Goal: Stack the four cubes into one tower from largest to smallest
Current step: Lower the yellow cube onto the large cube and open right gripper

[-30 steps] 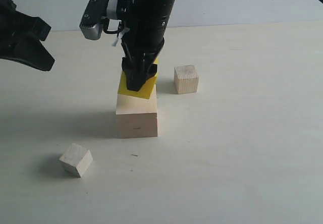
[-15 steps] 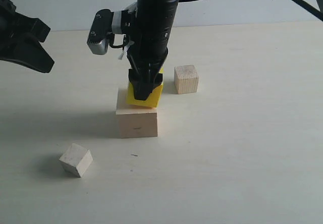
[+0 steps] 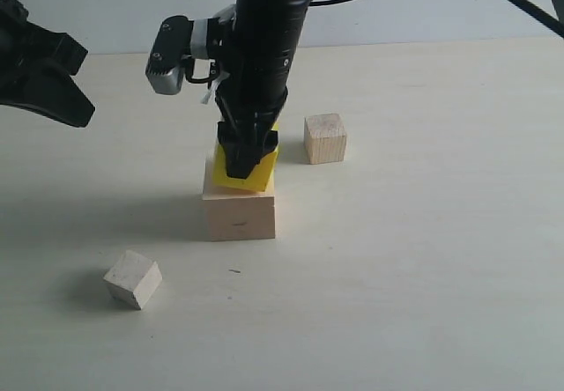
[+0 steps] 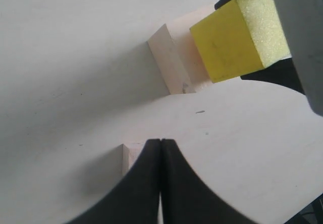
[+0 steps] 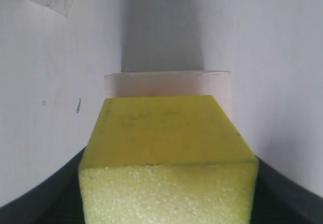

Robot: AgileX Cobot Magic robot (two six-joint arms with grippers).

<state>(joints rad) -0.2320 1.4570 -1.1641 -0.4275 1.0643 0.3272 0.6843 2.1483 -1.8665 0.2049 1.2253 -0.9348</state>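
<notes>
Pale tabletop (image 3: pixel 423 259) under a white wall (image 3: pixel 423 12) carries all 4 cubes. The large pale wooden cube (image 3: pixel 239 215) with its small dark mark serves as base and landmark. Directly above it, the right gripper (image 3: pixel 245 149) points downward with its jaws clamped on the medium yellow cube (image 3: pixel 240 169). That cube hangs tilted, its lower edge at the base's top face, and I cannot tell whether they touch. A cube has no long axis, so the release likely depends on levelling the yellow cube and squaring it over the base.

In the exterior view, the smaller tan wooden cube (image 3: pixel 325 138) stands near the base, behind it on the right arm's side. The smallest whitish cube (image 3: pixel 133 279) lies in front of the base, towards the left arm. The left gripper (image 4: pixel 160 146) hangs well apart from the base, fingers pressed together and holding nothing. No container appears, and only the base is set to bear another cube.
</notes>
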